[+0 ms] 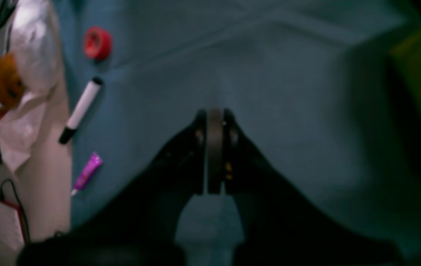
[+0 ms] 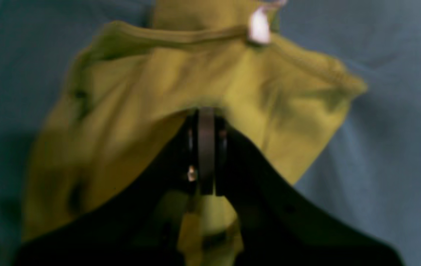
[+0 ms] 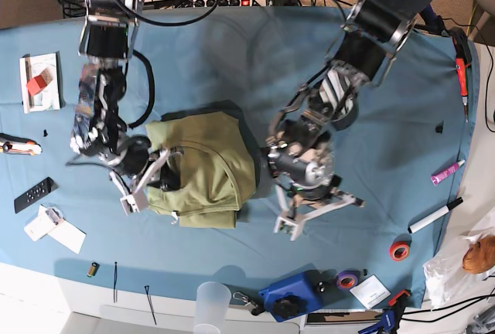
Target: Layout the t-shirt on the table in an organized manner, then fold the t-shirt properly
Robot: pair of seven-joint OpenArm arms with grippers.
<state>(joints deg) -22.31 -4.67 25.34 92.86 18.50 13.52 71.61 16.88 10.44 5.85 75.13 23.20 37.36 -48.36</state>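
Olive-green t-shirt (image 3: 203, 170) lies bunched in a loose, roughly folded heap near the middle of the table (image 3: 255, 56), a little toward the left of the base view, its small white neck tag (image 2: 259, 26) showing at the collar in the right wrist view. Over at the far left of the blue cloth sit a white card with a red piece on it (image 3: 40, 80) and, nearer the front edge, a black remote (image 3: 33, 194). The right gripper (image 3: 147, 179) reaches in at the left edge of the heap; its jaws are pressed together, and in its own wrist camera the green fabric shows around and behind the fingertips, though I cannot tell whether any cloth is actually pinched between them. Just right of the shirt, the left gripper (image 3: 298, 218) hovers over bare blue cloth, apart from the garment, its jaws together with nothing between them; in its wrist view only a blurred sliver of green shows at the right edge. Along the front edge stand a clear plastic cup (image 3: 212, 305) and a blue tool (image 3: 292, 295). Further right lie a red tape roll (image 1: 97, 43), a white marker with a black cap (image 1: 81, 109) and a small purple tube (image 1: 87, 173), all well apart from the shirt.
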